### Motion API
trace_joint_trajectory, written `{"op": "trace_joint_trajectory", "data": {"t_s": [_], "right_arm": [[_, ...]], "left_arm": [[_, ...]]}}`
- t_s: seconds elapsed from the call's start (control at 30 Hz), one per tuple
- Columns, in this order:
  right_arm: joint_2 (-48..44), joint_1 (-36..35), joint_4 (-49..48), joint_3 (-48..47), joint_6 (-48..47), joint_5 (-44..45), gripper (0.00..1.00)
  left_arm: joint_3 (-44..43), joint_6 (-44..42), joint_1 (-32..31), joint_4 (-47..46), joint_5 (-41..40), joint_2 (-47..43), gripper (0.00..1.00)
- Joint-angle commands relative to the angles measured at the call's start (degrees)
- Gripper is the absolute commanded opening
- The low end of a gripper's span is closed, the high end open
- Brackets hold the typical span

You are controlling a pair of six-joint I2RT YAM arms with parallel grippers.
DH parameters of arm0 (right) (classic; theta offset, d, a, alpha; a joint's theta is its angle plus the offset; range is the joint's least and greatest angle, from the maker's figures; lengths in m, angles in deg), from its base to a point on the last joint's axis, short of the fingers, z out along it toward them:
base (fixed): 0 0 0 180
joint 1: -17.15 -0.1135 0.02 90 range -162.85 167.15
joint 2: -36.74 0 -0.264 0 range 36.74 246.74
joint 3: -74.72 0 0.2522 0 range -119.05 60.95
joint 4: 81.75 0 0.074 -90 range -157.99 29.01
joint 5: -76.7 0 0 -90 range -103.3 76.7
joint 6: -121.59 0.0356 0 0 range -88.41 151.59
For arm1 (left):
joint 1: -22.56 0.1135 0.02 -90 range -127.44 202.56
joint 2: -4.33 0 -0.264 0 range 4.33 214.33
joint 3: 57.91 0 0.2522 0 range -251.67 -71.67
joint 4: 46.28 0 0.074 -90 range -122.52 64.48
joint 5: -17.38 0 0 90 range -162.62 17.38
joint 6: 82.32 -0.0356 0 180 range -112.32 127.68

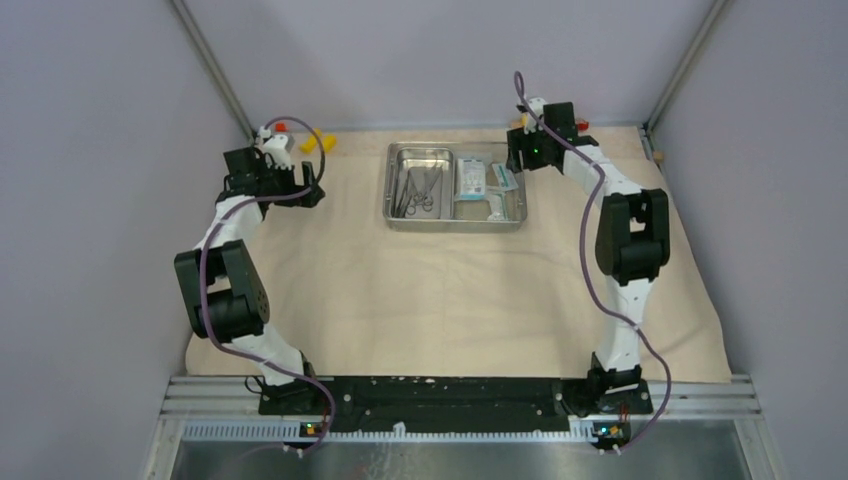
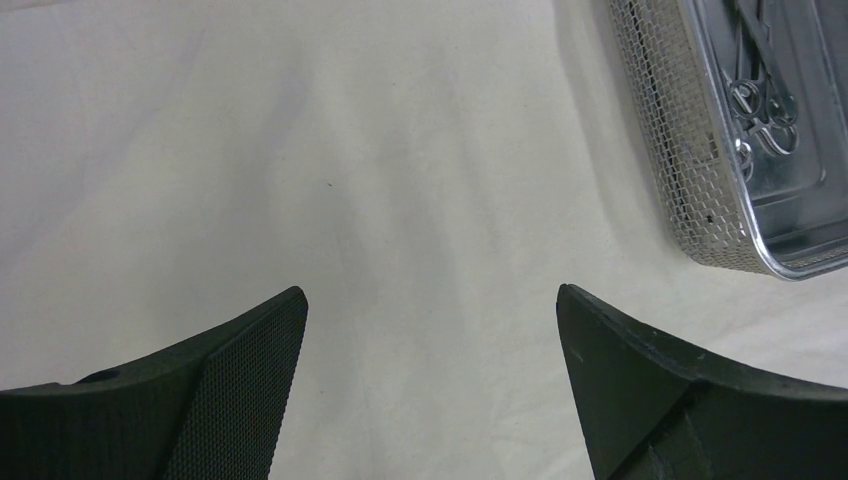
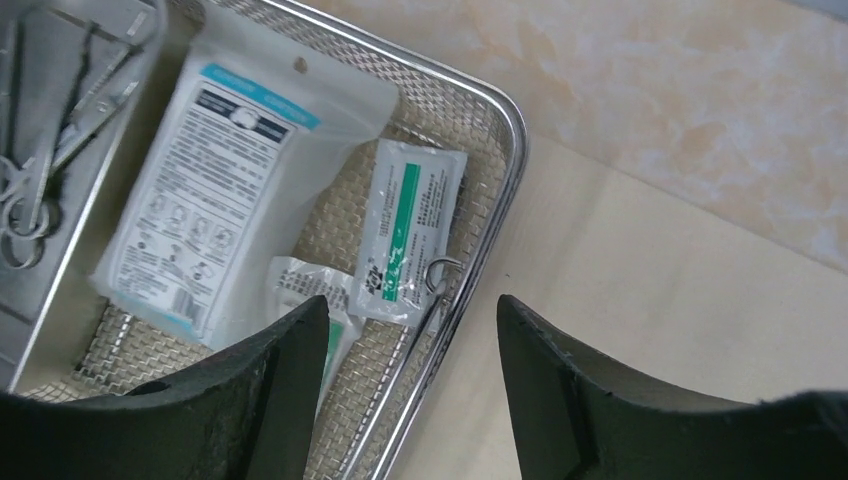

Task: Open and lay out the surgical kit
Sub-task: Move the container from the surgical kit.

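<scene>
1. Bench (image 3: 720,110): pale marbled top, showing only past the far edge of the cloth.
2. Cloth wrap (image 1: 450,300): beige, opened out flat over nearly the whole bench, with light creases.
3. Steel tray (image 1: 455,226): sits on the cloth at far centre and has mesh walls. A solid pan fills its left half, and the right half has a mesh floor.
4. Left gripper (image 2: 430,295): jaws spread wide and holding nothing. It is over bare cloth, left of the tray and well apart from it.
5. Right gripper (image 3: 410,300): jaws spread and empty, above the tray's right rim at the far end. One finger is over the mesh, the other over the cloth.
6. Large packet (image 3: 230,180): white with a teal strip, lying flat in the middle of the tray with its left edge beside the pan rim.
7. Small packet (image 3: 405,235): white with a green stripe, on the mesh just right of the large packet. Another small one beside it is partly hidden by a finger.
8. Scissors and forceps (image 1: 418,190): piled in the pan, ring handles toward the near side.
9. Yellow block (image 1: 322,142) and red block (image 1: 281,126): at the far left edge of the cloth, behind the left arm.
</scene>
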Motion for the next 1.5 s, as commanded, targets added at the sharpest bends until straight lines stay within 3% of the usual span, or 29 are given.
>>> {"op": "trace_joint_trajectory", "data": {"t_s": [0.0, 0.27, 0.63, 0.97, 1.47], "right_arm": [[2.33, -0.02, 1.25, -2.32, 2.10, 4.86, 0.62], [3.73, -0.06, 2.14, -0.74, 2.04, 4.66, 0.54], [-0.34, 2.13, 1.21, 4.11, 2.66, 6.96, 0.25], [-5.76, 9.57, 0.08, 8.99, 2.63, 6.79, 0.15], [-3.20, 23.54, 4.26, 4.29, -10.87, 5.27, 0.13]], "left_arm": [[1.13, 1.64, -0.65, -3.14, 2.30, -4.15, 0.99], [1.66, 1.73, -0.97, -2.94, 3.02, -4.70, 0.99], [2.10, 1.69, -0.98, -2.61, 3.14, -6.05, 0.99], [2.00, 1.52, -1.05, -2.59, 3.13, -6.88, 0.99], [2.01, 0.67, -1.23, -2.02, 1.94, -6.75, 0.99]]}}
